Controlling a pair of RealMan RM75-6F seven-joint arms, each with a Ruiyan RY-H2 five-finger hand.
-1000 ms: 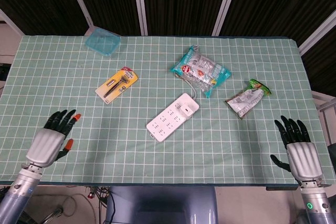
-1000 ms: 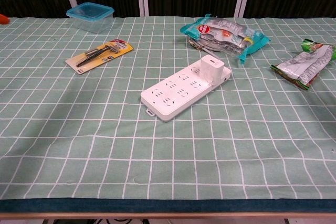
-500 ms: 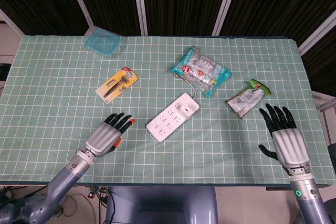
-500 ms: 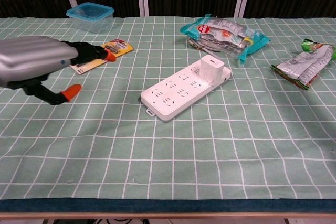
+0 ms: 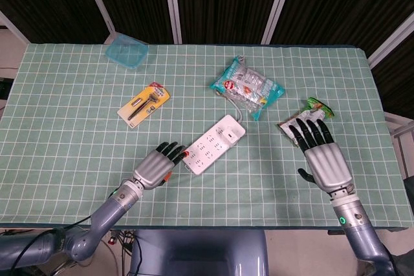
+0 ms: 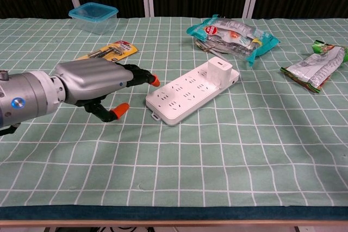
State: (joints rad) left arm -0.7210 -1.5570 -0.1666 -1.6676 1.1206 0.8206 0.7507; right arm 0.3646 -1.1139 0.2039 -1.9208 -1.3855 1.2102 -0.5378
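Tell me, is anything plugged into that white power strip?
Yes. A white plug block stands in the power strip at its far end; the other sockets look empty. The left hand reaches toward its near end.

Right hand (image 5: 326,163) covers part of the green snack bag (image 5: 315,106) in the head view. Chest view cuts that bag off at the right edge, and package print's too small to read.

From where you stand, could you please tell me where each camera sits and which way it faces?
Head view: high above the near edge, looking down on the whole table; shows left hand and right hand with forearms.
Chest view: low at the near edge, looking across the table toward the dark back wall; shows only the left hand and forearm.
Shared: power strip, left hand, blue box, tool card, both snack bags.
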